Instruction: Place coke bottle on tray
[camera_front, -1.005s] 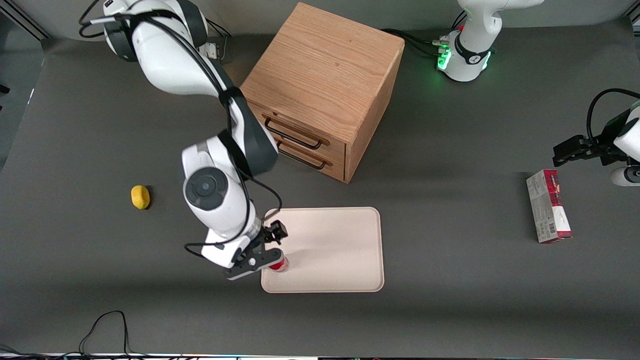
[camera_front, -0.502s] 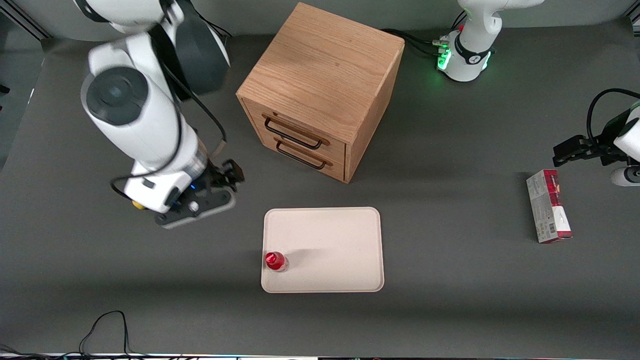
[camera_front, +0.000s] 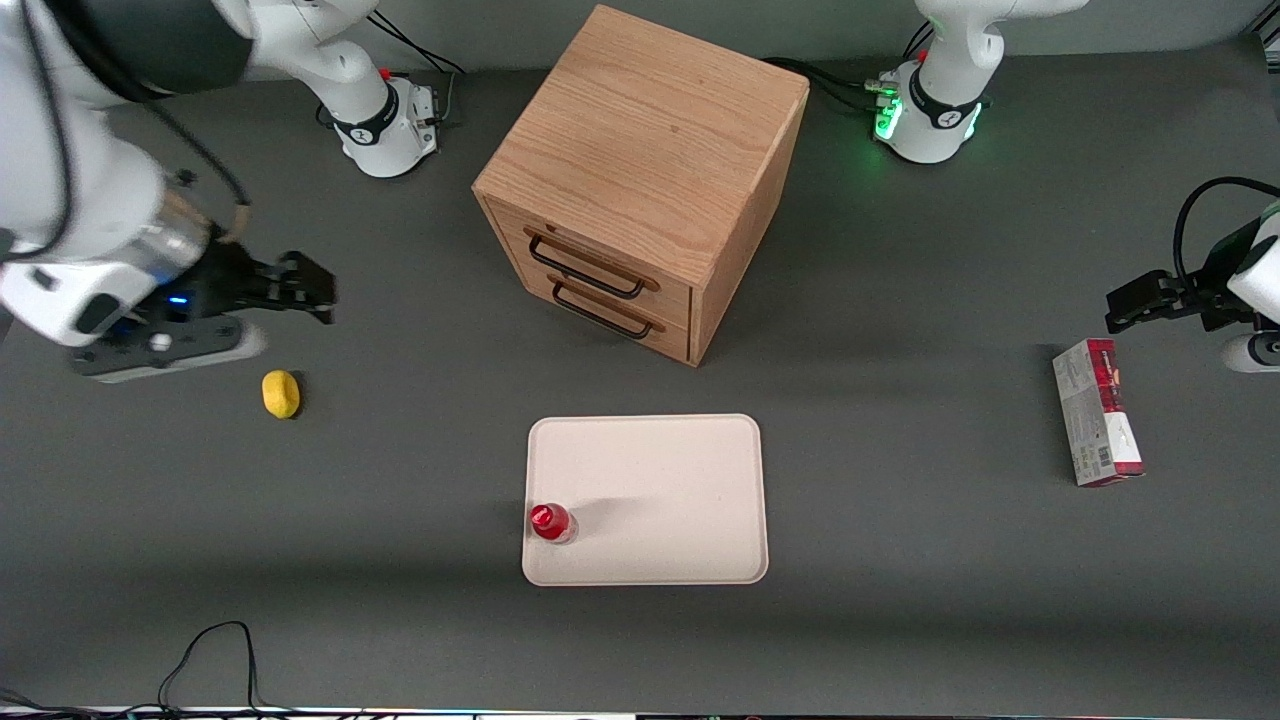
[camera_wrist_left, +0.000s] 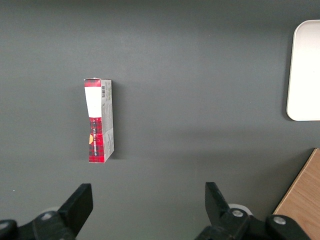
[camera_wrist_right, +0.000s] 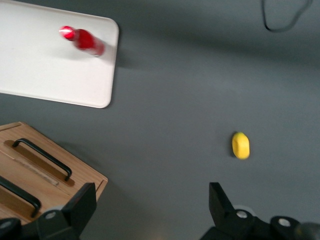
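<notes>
The small red coke bottle stands upright on the cream-white tray, in the tray's corner nearest the front camera at the working arm's end. The wrist view shows the coke bottle on the tray with nothing touching it. My gripper hangs high over the table toward the working arm's end, well away from the tray and off to one side of the yellow object. Its fingers are spread wide with nothing between them; the gripper is open.
A yellow lemon-sized object lies on the grey table far below the gripper and off to one side. A wooden two-drawer cabinet stands farther from the camera than the tray. A red-and-grey carton lies toward the parked arm's end.
The gripper has let go of the bottle, risen, and swung away from the tray toward the working arm's end. The bottle stays standing on the tray.
</notes>
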